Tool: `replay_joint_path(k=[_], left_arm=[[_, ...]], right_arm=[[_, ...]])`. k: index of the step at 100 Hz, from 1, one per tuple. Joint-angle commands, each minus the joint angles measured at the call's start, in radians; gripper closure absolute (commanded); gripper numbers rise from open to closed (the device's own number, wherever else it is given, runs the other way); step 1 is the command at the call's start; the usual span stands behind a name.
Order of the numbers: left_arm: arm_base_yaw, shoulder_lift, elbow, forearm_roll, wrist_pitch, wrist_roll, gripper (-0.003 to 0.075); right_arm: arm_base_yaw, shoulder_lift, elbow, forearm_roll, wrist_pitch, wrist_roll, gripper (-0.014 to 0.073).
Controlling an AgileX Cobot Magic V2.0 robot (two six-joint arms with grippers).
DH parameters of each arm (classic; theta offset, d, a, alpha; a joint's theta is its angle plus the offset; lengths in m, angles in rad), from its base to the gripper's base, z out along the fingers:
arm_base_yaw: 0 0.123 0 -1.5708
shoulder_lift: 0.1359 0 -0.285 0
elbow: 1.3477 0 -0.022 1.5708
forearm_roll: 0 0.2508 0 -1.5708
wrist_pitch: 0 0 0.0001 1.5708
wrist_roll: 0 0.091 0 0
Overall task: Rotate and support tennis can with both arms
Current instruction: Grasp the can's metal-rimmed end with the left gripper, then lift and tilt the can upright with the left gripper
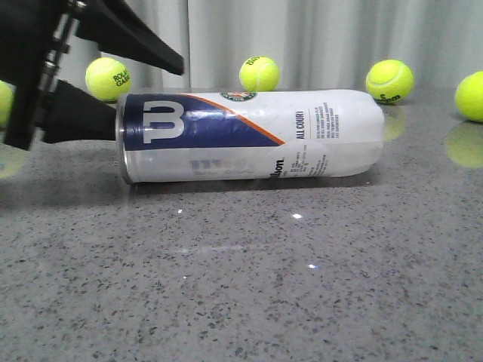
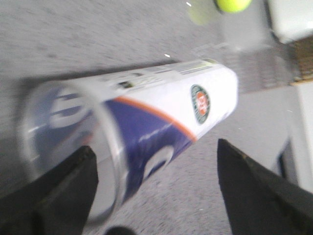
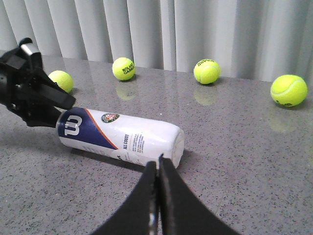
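tennis can on its side, left gripper spread at its rim end

the tall clear-plastic tennis can with the white and navy wilson label lies flat on its side on the speckled grey stone table, its long axis running across the front view. the metal-rimmed end with the big white w points toward the robot's left, and the plain white rounded end points toward its right. an orange stripe cuts diagonally between the navy and white areas, and the round roland garros emblem sits on the upper side of the can.

the black angular left gripper is at the rim end, its 2 fingers spread wide apart, 1 above the can's end and 1 level with it. from the left wrist camera the fingers straddle the can's end with open space on the far side; whether the near finger touches the rim i cannot tell, as that picture is blurred.

the black right gripper hangs well apart from the can, on the side of the white end, its 2 fingers pressed together with nothing between them.

5 yellow-green tennis balls are scattered along the back of the table in front of a pale pleated curtain, each mirrored faintly in the polished surface.
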State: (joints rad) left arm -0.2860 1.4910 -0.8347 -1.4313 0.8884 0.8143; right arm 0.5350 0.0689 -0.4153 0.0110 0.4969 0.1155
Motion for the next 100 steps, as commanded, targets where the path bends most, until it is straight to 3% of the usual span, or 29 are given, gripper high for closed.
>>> replay_joint_path(k=[1, 19, 40, 63, 82, 100], left_arm=[[-0.035, 0.048, -0.049, -0.169, 0.092, 0.083, 0.0339], [-0.057, 0.127, -0.068, -0.282, 0.187, 0.174, 0.0737], [-0.058, 0.093, -0.07, -0.318, 0.201, 0.215, 0.0739], [-0.058, -0.069, -0.074, -0.268, 0.167, 0.22, 0.0739], [-0.058, -0.248, -0.151, -0.021, 0.038, 0.078, 0.0739], [-0.058, -0.333, -0.319, 0.391, 0.046, -0.202, 0.0739]], right_arm=[[-0.008, 0.009, -0.023, -0.011, -0.088, -0.002, 0.0653], [-0.008, 0.009, -0.023, -0.011, -0.088, -0.002, 0.0653], [-0.008, 0.009, -0.023, -0.011, -0.088, -0.002, 0.0653], [-0.008, 0.009, -0.023, -0.011, -0.088, -0.002, 0.0653], [-0.008, 0.009, -0.023, -0.011, -0.088, -0.002, 0.0653], [-0.008, 0.009, -0.023, -0.011, -0.088, -0.002, 0.0653]])
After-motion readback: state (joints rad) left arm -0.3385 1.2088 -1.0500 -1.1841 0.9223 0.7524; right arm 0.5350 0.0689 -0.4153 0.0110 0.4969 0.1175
